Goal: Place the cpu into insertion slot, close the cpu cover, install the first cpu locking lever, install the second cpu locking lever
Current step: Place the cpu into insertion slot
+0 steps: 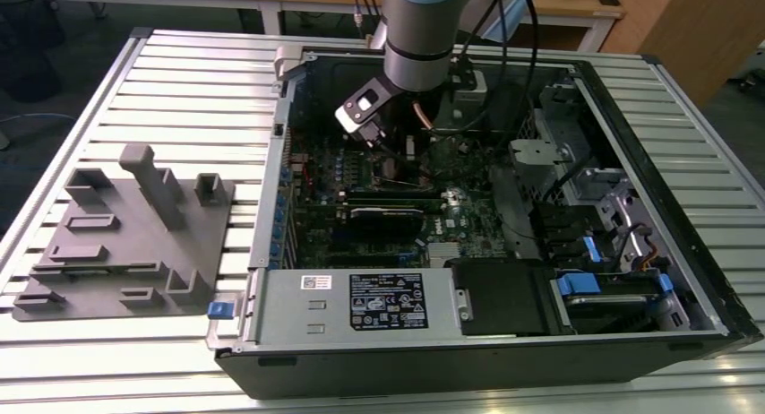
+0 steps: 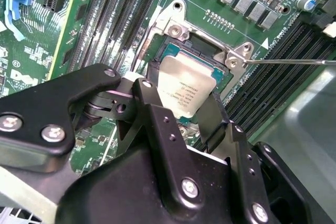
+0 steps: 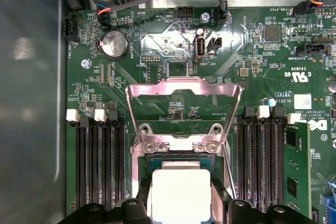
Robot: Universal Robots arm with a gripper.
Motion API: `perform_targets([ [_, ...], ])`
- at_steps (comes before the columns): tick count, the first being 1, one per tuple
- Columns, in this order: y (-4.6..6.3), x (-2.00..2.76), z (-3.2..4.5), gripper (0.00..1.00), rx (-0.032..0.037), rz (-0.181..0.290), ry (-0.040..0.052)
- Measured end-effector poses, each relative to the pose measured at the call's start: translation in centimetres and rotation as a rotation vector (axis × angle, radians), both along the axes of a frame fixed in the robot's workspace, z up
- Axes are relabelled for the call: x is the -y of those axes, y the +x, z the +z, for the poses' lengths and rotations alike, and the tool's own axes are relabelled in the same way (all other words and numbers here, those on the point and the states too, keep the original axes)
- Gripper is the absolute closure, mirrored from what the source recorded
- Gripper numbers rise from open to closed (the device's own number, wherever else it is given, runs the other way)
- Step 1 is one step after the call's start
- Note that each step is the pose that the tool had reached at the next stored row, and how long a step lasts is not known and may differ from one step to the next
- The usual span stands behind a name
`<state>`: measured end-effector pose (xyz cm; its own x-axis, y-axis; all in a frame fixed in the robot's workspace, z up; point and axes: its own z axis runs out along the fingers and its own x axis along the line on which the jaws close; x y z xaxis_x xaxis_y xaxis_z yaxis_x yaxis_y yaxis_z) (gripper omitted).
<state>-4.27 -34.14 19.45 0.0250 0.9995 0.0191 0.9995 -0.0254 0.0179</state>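
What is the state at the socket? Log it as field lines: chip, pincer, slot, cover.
chip: small flat square silver-grey cpu, held over the slot; seated or not, cannot tell
pincer: black pincer, shut on the cpu's two opposite edges
slot: square metal-rimmed insertion slot on the green circuit board, uncovered
cover: thin square silver metal cpu cover, swung open away from the slot
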Motion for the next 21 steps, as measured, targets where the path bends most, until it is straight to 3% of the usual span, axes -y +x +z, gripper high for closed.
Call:
perform_targets([
  [12,0.0,-0.01,-0.04,0.46,0.0004,0.0,0.0006],
  [15,0.0,-0.01,-0.04,0.33,0.0002,0.0,0.0004],
  [21,0.0,0.0,0.29,0.33,0.0002,0.0,0.0003],
])
